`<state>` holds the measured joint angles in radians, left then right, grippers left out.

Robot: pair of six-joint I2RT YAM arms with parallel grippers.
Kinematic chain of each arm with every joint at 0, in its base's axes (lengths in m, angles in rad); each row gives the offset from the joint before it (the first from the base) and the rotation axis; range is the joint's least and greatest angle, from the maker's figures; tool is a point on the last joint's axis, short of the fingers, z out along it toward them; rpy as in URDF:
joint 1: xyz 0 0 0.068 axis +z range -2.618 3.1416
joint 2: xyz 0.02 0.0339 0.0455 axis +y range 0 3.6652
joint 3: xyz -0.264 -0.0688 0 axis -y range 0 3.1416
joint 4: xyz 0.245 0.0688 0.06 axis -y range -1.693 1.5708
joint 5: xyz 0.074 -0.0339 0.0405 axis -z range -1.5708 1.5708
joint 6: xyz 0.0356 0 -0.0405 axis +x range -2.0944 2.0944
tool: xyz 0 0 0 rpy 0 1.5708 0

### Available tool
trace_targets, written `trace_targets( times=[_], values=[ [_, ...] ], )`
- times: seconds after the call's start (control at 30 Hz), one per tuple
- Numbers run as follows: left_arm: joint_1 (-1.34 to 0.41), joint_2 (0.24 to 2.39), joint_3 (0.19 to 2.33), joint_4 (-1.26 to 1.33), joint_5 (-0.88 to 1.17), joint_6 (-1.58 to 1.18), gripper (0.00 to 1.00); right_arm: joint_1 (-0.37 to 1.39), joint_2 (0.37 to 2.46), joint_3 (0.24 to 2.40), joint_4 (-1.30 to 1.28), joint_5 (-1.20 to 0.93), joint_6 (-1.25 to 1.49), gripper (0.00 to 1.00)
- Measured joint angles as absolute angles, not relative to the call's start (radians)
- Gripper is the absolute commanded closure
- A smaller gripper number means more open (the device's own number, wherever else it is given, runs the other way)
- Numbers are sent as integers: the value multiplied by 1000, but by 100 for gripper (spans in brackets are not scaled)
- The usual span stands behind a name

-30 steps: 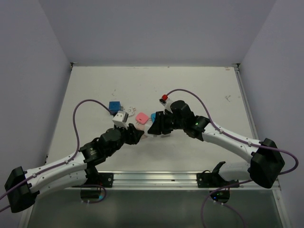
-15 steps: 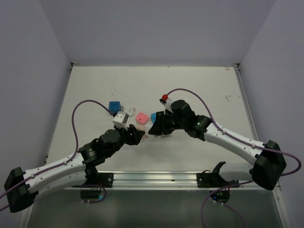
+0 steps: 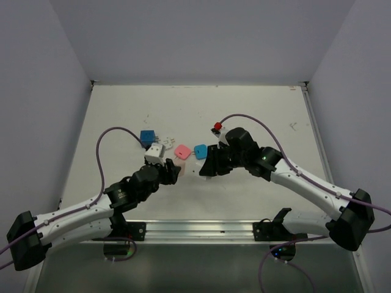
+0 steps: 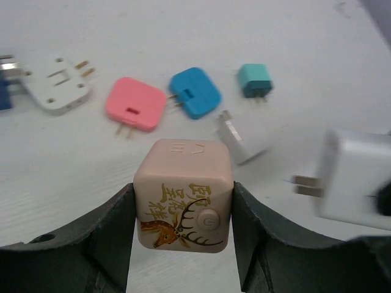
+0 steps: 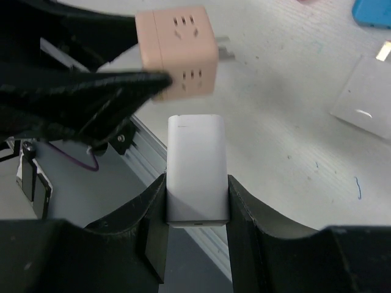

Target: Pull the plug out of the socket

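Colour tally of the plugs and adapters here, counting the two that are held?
white: 3 - adapter, small plug, charger
pink plug: 1
light blue plug: 1
teal plug: 1
dark blue cube: 1
beige socket cube: 1
Total: 8

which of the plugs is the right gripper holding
the tall white plug, pinched in the right gripper; the pink plug, blue plug and teal plug lie loose on the table

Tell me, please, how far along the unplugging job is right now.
Done: the white plug is out of the beige cube socket; its bare prongs show, with a clear gap between the two. In hand: the left jaws clamp the socket, the right jaws the plug. Left: seemingly nothing but setting them down.
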<state>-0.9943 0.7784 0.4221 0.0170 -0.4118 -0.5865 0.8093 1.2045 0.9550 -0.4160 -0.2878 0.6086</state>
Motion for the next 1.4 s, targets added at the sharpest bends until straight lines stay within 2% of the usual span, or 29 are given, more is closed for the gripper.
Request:
trace_targets(
  times=[0.2, 0.47, 0.87, 1.03, 1.13, 1.17, 1.23, 1.27, 1.33, 1.37, 1.4],
  values=[
    [-956, 826, 412, -161, -587, -539, 100, 748, 1135, 984, -554, -311, 599, 100],
    [-956, 767, 413, -207, -629, -539, 100, 624, 1063, 985, -593, -319, 560, 100],
    [-956, 667, 445, -243, -618, -586, 100, 364, 1046, 513, -294, -251, 632, 100],
    [-956, 682, 447, -268, -609, -614, 100, 320, 1157, 446, -96, -264, 682, 100],
    [-956, 709, 447, -278, -608, -630, 100, 320, 1252, 446, 60, -298, 708, 90],
    [-956, 719, 447, -281, -608, -636, 100, 319, 1272, 445, 94, -305, 717, 80],
    [-953, 738, 447, -283, -606, -644, 100, 319, 1311, 445, 157, -321, 733, 67],
    [-949, 749, 447, -287, -604, -647, 100, 319, 1323, 445, 176, -329, 738, 54],
    [-939, 768, 448, -299, -599, -654, 100, 319, 1330, 445, 190, -333, 745, 43],
    [-927, 781, 451, -310, -595, -660, 100, 319, 1328, 445, 188, -332, 744, 33],
    [-913, 796, 455, -318, -590, -663, 100, 319, 1322, 445, 183, -330, 743, 29]
  ],
)
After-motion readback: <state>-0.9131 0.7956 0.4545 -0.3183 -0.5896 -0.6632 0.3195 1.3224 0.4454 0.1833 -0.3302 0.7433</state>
